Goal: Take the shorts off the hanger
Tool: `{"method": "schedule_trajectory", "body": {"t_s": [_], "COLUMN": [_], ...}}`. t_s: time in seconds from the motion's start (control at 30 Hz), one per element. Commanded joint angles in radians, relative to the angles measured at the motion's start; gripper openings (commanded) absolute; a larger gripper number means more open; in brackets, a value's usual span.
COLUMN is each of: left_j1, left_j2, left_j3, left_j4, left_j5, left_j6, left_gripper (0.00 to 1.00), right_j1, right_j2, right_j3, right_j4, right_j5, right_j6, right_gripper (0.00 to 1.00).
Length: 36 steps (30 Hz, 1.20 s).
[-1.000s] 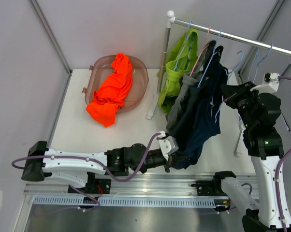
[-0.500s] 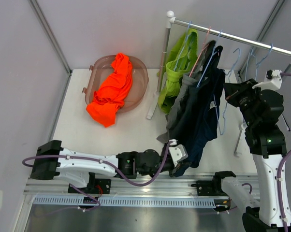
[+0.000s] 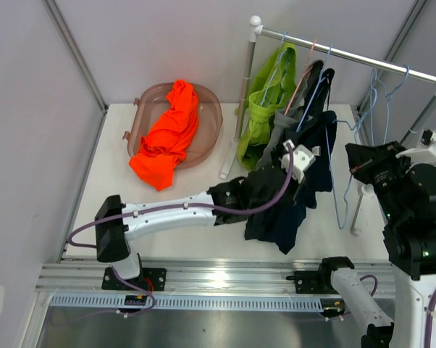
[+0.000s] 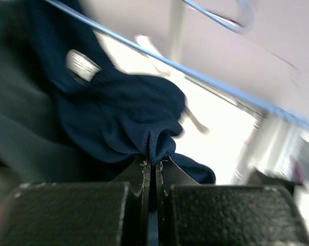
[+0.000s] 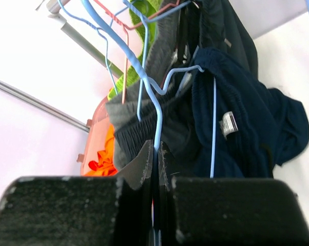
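Observation:
The navy shorts [image 3: 294,206] hang bunched off a blue hanger [image 3: 340,196] below the rail. My left gripper [image 3: 299,163] is shut on a fold of them, which shows pinched between the jaws in the left wrist view [image 4: 155,149]. My right gripper [image 3: 353,168] is shut on the blue hanger's wire [image 5: 157,120], to the right of the shorts [image 5: 247,123]. Grey shorts [image 3: 277,138], dark navy-black shorts [image 3: 318,83] and lime green shorts [image 3: 265,109] hang on the rail. Orange shorts [image 3: 167,134] lie across a pink basin.
The clothes rail [image 3: 363,58] runs across the back right on white posts [image 3: 241,101]. Empty blue hangers [image 3: 381,90] hang near its right end. The pink basin [image 3: 143,101] sits at the back left. Grey walls enclose the table.
My left arm swung back from the table's front edge towards the rail, taking the navy shorts' lower part with it. My right gripper moved right and nearer with the hanger.

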Motion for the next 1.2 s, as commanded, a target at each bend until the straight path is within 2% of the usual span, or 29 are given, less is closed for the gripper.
{"method": "schedule_trajectory", "body": {"t_s": [0.0,0.07,0.2,0.37,0.47,0.5,0.6,0.7,0.77,0.87,0.97,1.17], "left_j1": [0.049,0.043,0.0,-0.142,-0.172,-0.173,-0.173,-0.172,-0.166,-0.126,-0.075,0.049], "left_j2": [0.027,-0.008,-0.138,-0.289,-0.321,-0.341,-0.347,-0.312,-0.284,-0.203,-0.091,0.067], "left_j3": [0.097,0.064,-0.132,-0.289,-0.39,-0.465,-0.533,-0.488,-0.405,-0.336,-0.134,0.091], "left_j4": [-0.135,-0.103,-0.068,-0.103,-0.158,-0.151,-0.132,-0.129,-0.138,-0.167,-0.212,-0.273], "left_j5": [-0.011,0.014,0.029,-0.093,-0.121,-0.118,-0.12,-0.165,-0.187,-0.167,-0.143,-0.069], "left_j6": [-0.043,-0.049,-0.098,-0.139,-0.219,-0.239,-0.293,-0.296,-0.271,-0.258,-0.225,-0.172], "left_gripper": [0.0,0.0,0.0,0.0,0.0,0.0,0.0,0.0,0.0,0.0,0.0,0.0], "right_j1": [-0.004,-0.004,-0.004,-0.002,-0.004,-0.005,-0.005,-0.004,-0.005,-0.004,-0.005,-0.004], "right_j2": [-0.019,-0.016,0.033,0.119,0.153,0.174,0.208,0.225,0.189,0.136,0.129,0.127], "right_j3": [0.077,0.092,0.132,0.207,0.253,0.266,0.321,0.362,0.297,0.276,0.331,0.44], "right_j4": [-0.041,-0.047,-0.011,0.06,0.086,0.085,0.052,-0.059,-0.101,-0.158,-0.237,-0.369], "right_j5": [-0.003,0.02,0.069,0.105,0.115,0.112,0.07,-0.042,-0.093,-0.093,-0.124,-0.113], "right_j6": [-0.008,-0.034,-0.075,-0.104,-0.109,-0.106,-0.065,0.012,0.053,0.055,0.043,-0.003], "right_gripper": [0.0,0.0,0.0,0.0,0.0,0.0,0.0,0.0,0.0,0.0,0.0,0.0]}}
